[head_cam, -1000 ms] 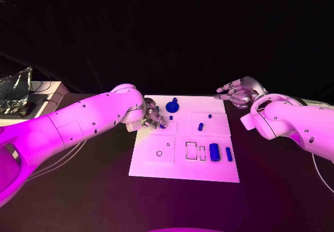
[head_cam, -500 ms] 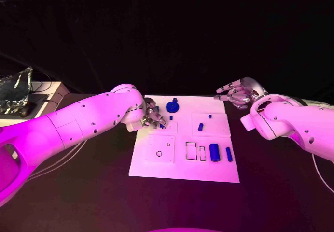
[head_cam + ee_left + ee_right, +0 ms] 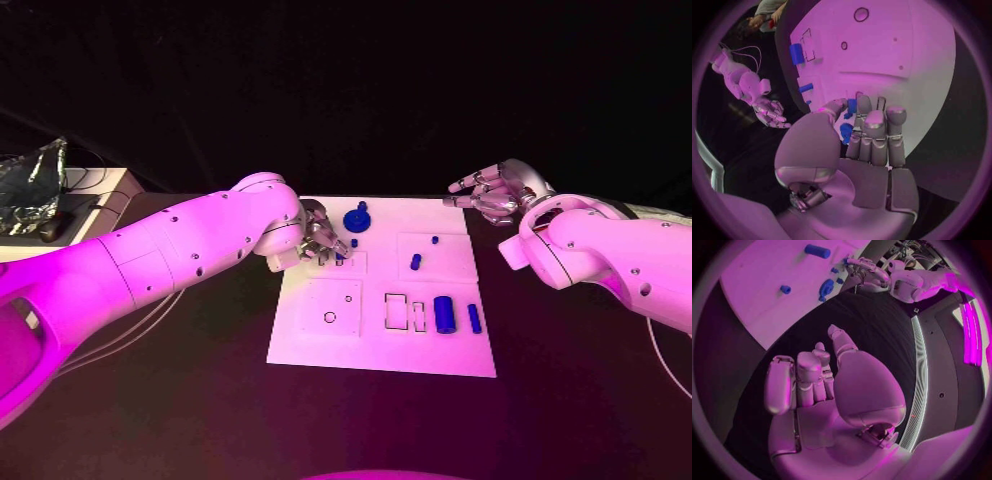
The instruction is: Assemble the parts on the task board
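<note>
The white task board [image 3: 382, 350] lies flat in the middle of the black desk [image 3: 173, 400], with bare desk seen on every side of it but the far one. At the board's far left corner the left hand [image 3: 320, 243] is lowered onto the surface; a small blue part [image 3: 846, 132] is pinched between its thumb and fingers. Just beyond that hand a round blue part [image 3: 358, 221] stands on the board, close enough to crowd the fingers. Further right, a small peg [image 3: 415, 262] stands near the board's centre, and a blue cylinder [image 3: 444, 315] and a thin blue bar [image 3: 473, 319] lie side by side by the right edge, next to outlined slots. The right hand [image 3: 495, 193] is held off the board's far right corner, fingers loosely apart and nothing held. A crumpled foil bag [image 3: 32, 185] sits on a box at the far left, well apart from the board.
</note>
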`<state>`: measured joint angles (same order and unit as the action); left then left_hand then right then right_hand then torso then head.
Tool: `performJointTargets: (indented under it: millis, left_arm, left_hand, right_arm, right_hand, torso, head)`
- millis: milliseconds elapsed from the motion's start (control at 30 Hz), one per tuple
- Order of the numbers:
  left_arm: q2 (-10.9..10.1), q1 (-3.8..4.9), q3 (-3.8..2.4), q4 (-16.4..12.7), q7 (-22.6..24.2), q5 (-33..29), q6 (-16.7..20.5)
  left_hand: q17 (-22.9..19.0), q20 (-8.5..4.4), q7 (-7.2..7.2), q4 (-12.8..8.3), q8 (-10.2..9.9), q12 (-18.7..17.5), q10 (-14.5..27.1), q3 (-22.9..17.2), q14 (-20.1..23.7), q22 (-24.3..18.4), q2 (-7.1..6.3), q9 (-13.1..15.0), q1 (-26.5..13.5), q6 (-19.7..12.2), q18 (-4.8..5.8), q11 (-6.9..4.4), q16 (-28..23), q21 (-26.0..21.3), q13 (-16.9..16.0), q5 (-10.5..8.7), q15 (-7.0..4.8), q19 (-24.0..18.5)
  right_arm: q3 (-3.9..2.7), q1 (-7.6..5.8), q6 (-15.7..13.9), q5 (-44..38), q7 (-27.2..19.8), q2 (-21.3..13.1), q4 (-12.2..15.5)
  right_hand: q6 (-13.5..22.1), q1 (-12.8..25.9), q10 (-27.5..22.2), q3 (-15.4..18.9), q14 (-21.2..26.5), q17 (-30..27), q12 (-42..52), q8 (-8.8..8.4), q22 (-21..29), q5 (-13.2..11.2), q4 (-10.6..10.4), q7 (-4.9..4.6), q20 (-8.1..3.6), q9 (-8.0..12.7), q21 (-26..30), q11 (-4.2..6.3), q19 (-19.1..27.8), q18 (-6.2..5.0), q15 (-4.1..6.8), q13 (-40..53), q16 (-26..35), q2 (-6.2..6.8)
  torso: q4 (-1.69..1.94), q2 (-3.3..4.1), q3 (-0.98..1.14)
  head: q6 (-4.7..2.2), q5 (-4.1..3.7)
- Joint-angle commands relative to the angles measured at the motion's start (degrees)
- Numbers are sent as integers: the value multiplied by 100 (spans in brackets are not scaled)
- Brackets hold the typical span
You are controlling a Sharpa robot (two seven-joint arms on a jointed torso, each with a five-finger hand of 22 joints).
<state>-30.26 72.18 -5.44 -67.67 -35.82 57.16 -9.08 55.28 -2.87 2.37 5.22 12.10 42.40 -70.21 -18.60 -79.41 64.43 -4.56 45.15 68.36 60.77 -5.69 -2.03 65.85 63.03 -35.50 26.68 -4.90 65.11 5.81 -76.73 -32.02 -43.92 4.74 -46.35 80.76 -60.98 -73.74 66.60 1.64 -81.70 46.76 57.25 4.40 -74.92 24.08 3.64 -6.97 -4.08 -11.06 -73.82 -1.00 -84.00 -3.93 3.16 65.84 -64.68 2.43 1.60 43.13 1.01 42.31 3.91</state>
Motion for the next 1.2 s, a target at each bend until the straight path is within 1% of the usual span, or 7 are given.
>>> performJointTargets:
  millis: [33,333,800,900,967,1100,1200]
  left_arm:
    - [30,-1,-5,2,47,84,37]
    - [62,-1,3,47,44,192,-34]
    - [120,-1,15,64,44,323,60]
    - [141,-1,19,72,42,334,31]
    - [155,-1,24,78,41,339,0]
    - [176,-1,35,86,38,343,-40]
    - [188,-1,42,86,38,343,-35]
  left_hand:
    - [-7,13,43,-859,20,31,37,-879,36,5,-59,5,5,13,-111,-9,-6,-28,5,18,5,-35]
    - [-13,13,42,-873,38,47,30,-903,39,21,-77,16,14,14,-110,-14,-4,-21,15,26,3,-27]
    - [-5,1,33,-890,80,72,13,-957,26,53,-114,44,2,20,-109,-22,16,-7,48,31,-5,-1]
    - [10,-17,31,-916,113,61,-19,-1032,11,79,-163,69,2,32,-100,-31,31,12,87,45,-15,26]
    - [24,-14,31,-931,123,63,-30,-1057,2,86,-184,76,7,40,-101,-37,44,14,96,49,-18,28]
    - [38,-15,31,-948,134,64,-47,-1092,-8,103,-211,84,10,54,-101,-40,57,25,109,54,-20,43]
    - [46,-21,29,-953,139,60,-63,-1120,-19,121,-232,89,3,63,-101,-44,65,40,121,61,-25,58]
  right_arm:
    - [-1,5,89,-59,-54,5,3]
    - [-1,15,104,-60,-52,13,-6]
    - [0,22,107,-63,-53,21,5]
    - [0,22,109,-72,-53,23,12]
    - [0,22,111,-77,-53,24,14]
    - [1,23,113,-81,-52,26,17]
    - [1,23,117,-83,-51,29,19]
  right_hand:
    - [6,30,-43,6,1,-5,-26,-22,-1066,-6,-42,-23,3,5,17,-15,-376,24,10,-6,17,10]
    - [6,30,-43,6,1,-5,-26,-22,-1066,-6,-42,-23,3,5,17,-15,-376,24,10,-6,17,10]
    - [6,30,-43,6,1,-5,-26,-22,-1066,-6,-42,-23,3,5,17,-15,-376,24,10,-6,17,10]
    - [6,30,-43,6,1,-5,-26,-22,-1066,-6,-42,-23,3,5,17,-15,-376,24,10,-6,17,10]
    - [6,30,-43,6,1,-5,-26,-22,-1066,-6,-42,-23,3,5,17,-15,-376,24,10,-6,17,10]
    - [6,30,-43,6,1,-5,-26,-22,-1066,-6,-42,-23,3,5,17,-15,-376,24,10,-6,17,10]
    - [6,30,-43,6,1,-5,-26,-22,-1066,-6,-42,-23,3,5,17,-15,-376,24,10,-6,17,10]
  torso:
    - [4,0,-1]
    - [0,1,2]
    - [-1,2,4]
    - [0,3,1]
    - [-2,2,6]
    - [-5,-1,11]
    - [-3,0,5]
  head:
    - [3,6]
    - [6,21]
    - [-7,22]
    - [-3,26]
    - [-6,29]
    - [-7,30]
    - [-15,33]
